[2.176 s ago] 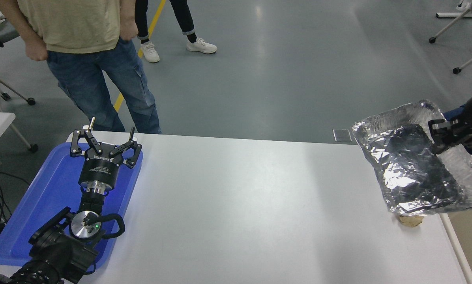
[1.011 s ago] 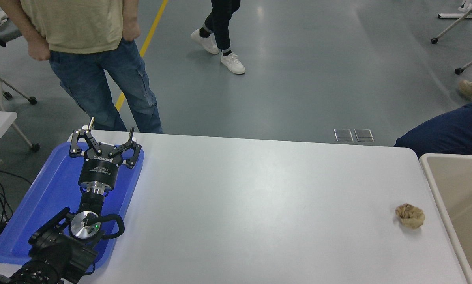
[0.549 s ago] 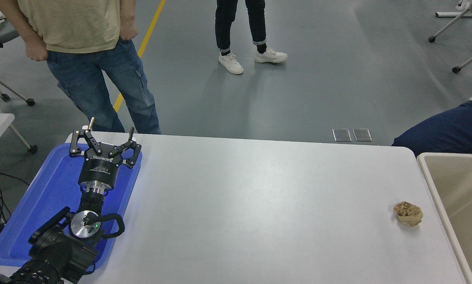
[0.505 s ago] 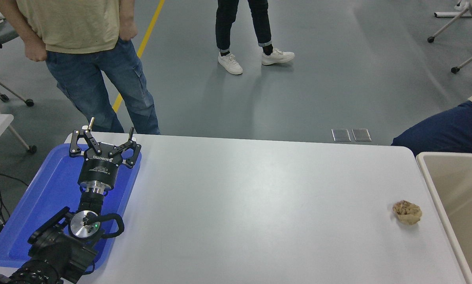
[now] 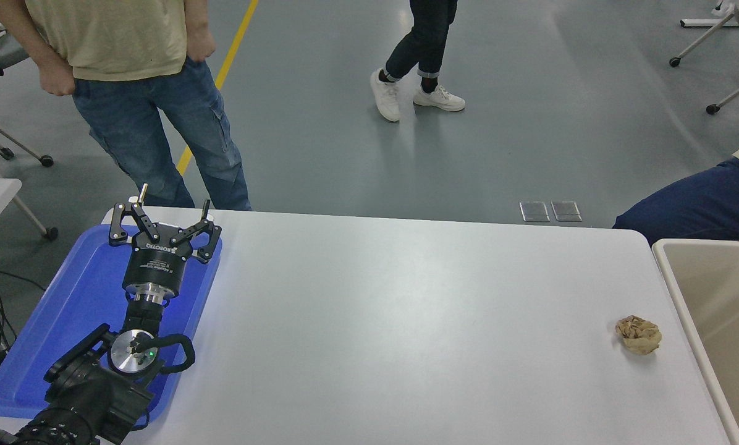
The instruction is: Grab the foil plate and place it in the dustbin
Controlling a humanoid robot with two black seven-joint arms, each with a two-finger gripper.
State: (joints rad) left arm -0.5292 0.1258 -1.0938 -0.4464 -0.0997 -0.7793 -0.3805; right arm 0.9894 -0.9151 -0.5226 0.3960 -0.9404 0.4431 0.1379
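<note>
The table (image 5: 406, 321) now lies almost bare across its whole white top, where about two seconds ago a crinkled silver tray hung over its right end. That foil plate is no longer anywhere to be seen: no silver shows on the table, and only a faint pale sliver at the picture's right edge, too small to identify, sits over the bin. My reading is that it has been carried out of frame toward the container or dropped inside it, but the visible slice of the interior shows only smooth tan wall.

The dustbin (image 5: 665, 259) stands just off the table's right end, its cream rim and part of its inner wall in view. More of it came into sight once the foil stopped covering that corner. The right arm, which was holding the foil at the right edge, has also left the picture, so nothing can be said of its fingers.

The blue tray (image 5: 54, 321) at the left end is unchanged, and the left gripper (image 5: 164, 228) stays parked over it, fingers spread wide and gripping nothing.

A person in jeans (image 5: 159, 136) stands at the far left corner; another person's legs (image 5: 422, 55) have walked across the floor behind.

The small crumpled tan paper ball (image 5: 638, 334) rests near the bin, uncovered now
</note>
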